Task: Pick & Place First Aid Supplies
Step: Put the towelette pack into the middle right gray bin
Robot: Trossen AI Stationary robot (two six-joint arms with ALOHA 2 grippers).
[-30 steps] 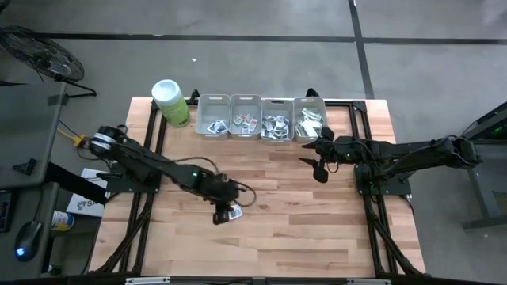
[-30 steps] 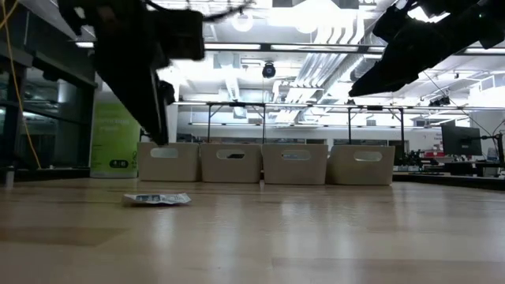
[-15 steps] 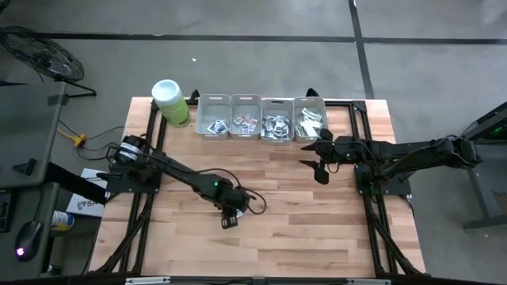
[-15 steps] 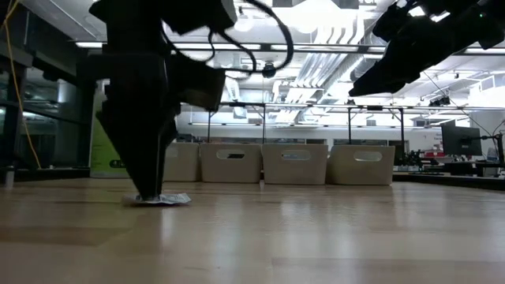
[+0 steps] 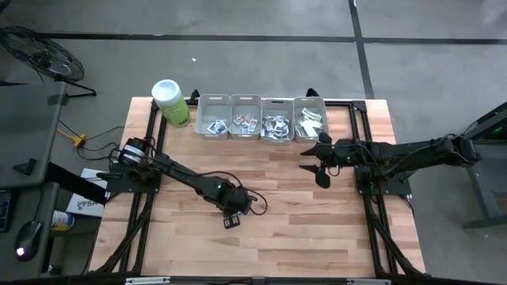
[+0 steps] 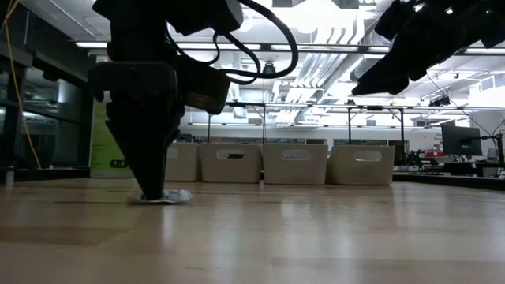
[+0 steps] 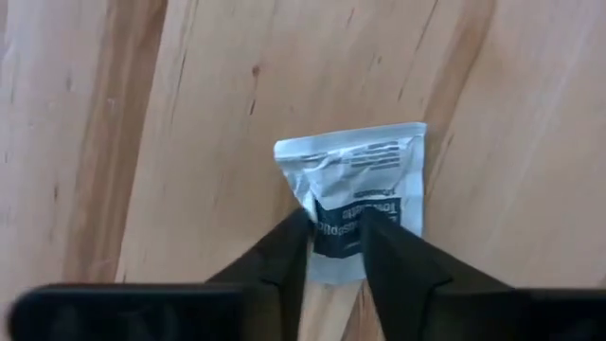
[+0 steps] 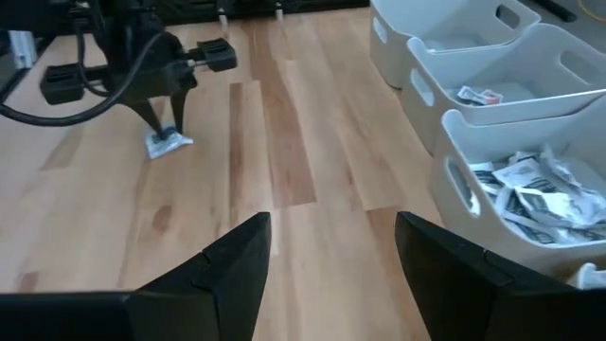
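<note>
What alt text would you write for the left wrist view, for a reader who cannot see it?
The left gripper has its two dark jaws closing on the near edge of a small white packet with dark print, which lies flat on the wooden table. Nothing else is in this view.

You've got a wood table (image 5: 317, 229): four grey bins (image 5: 261, 119) and green canister (image 5: 170, 101) along far edge, one white packet (image 7: 355, 194) mid-table.
</note>
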